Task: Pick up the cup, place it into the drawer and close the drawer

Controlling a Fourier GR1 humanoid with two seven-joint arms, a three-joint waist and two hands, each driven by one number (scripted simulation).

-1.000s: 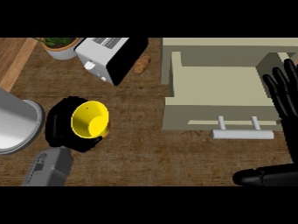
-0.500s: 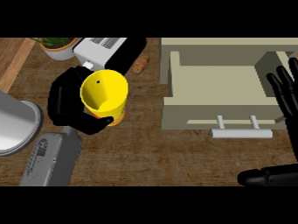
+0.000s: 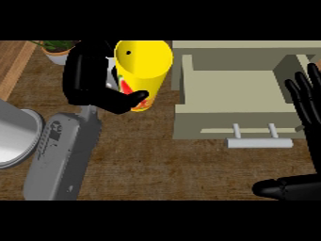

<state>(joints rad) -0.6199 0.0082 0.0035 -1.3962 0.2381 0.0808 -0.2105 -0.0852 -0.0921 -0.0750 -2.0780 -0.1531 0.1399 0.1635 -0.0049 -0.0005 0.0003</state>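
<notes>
Wooden counter [image 3: 163, 164]: left hand [image 3: 93, 80] apparently grips cup [image 3: 142, 70].

I'm looking down on the wooden counter [image 3: 156, 169], dark brown grain across the middle, a lighter strip at the far left. At upper left a potted plant [image 3: 55, 49] sits on it (partly hidden). At right sits the beige open drawer [image 3: 232, 94], its handle [image 3: 258, 141] toward the lower edge.

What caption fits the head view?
Left hand holds the yellow cup beside the open drawer; right hand rests open.
</notes>
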